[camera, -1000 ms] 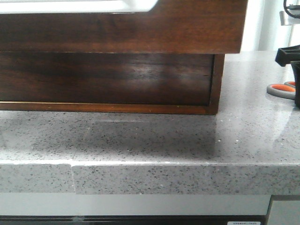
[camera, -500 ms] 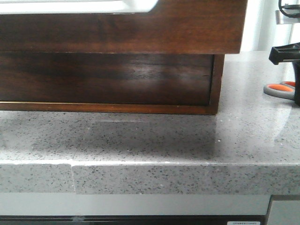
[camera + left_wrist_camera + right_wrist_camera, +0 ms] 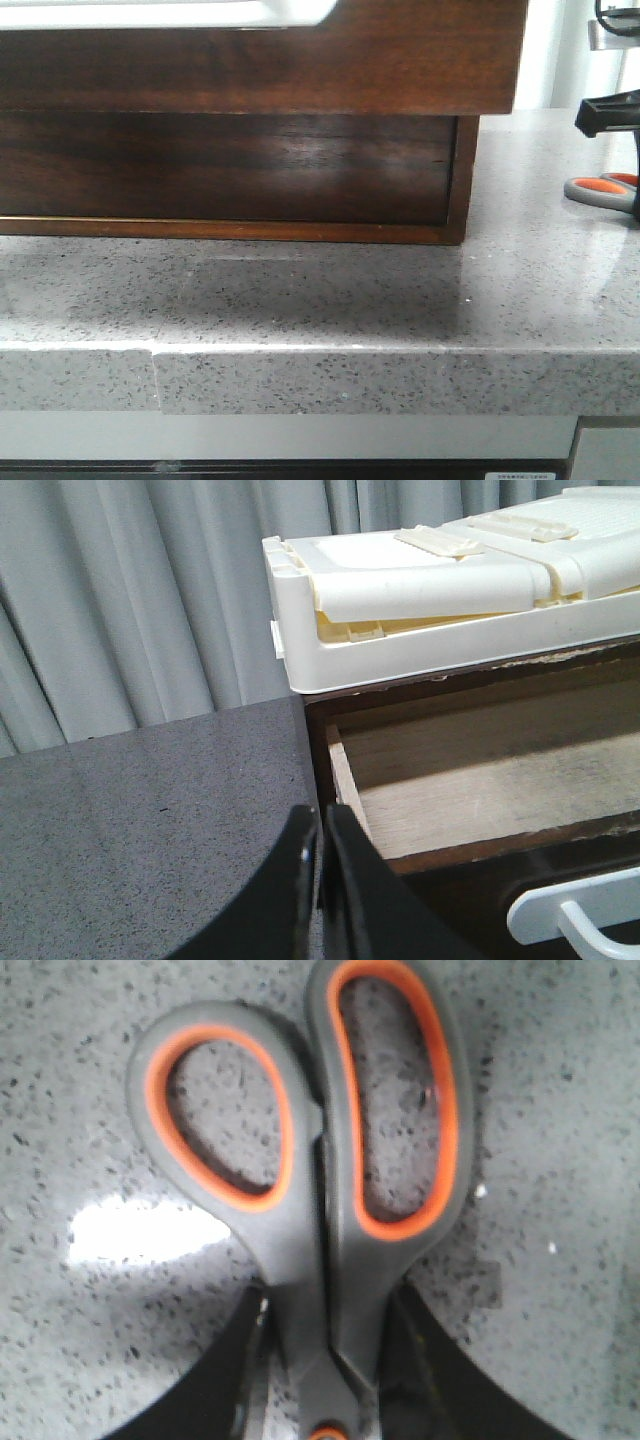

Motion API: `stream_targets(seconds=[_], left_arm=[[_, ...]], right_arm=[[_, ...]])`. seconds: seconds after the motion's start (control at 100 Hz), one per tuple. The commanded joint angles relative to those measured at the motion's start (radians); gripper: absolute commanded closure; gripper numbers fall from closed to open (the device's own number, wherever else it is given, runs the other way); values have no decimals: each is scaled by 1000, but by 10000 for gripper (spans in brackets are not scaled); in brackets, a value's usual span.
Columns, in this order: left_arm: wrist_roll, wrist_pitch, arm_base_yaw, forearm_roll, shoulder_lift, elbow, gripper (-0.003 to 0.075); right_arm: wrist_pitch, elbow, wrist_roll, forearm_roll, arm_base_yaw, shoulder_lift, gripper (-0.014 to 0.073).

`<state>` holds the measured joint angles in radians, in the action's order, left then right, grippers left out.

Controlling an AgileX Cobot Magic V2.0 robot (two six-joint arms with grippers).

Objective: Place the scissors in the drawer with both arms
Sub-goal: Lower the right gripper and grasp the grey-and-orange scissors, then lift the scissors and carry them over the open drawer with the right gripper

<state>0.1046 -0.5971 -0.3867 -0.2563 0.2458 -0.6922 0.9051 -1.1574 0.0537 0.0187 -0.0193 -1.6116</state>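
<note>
Left wrist view shows the drawer point(image 3: 480, 780) pulled open, bare inside, left pincer point(image 3: 320, 880) closed on nothing.

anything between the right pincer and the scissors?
Nothing visible. In the right wrist view the right pincer straddles the scissors, fingers on either side of the handle shanks above the pivot, on the speckled countertop.
</note>
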Motion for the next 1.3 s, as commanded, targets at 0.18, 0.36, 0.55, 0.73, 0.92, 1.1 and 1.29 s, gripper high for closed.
stream_targets(seconds=[0.18,0.36,0.55,0.73,0.92,1.1,1.29], left_arm=[[-1,85,-7,-7,21,-32,740],[-1,85,-7,-7,21,-32,740],[-1,85,-7,-7,21,-32,740],[-1,85,-7,-7,21,-32,740],[-1,85,-7,-7,21,-32,740],[-1,85,-7,-7,21,-32,739],[-1,85,-7,-7,21,-32,740]], right_arm=[[62,-157,3,13,2,176,658],[193,-333,-34,13,-9,216,659],[332,-514,-80,13,-50,216,659],[391,-605,-91,10,-77,219,659],[377,-672,-138,9,-147,247,659],[350,-769,-164,9,-253,261,659],[342,-840,-167,9,-373,262,659]])
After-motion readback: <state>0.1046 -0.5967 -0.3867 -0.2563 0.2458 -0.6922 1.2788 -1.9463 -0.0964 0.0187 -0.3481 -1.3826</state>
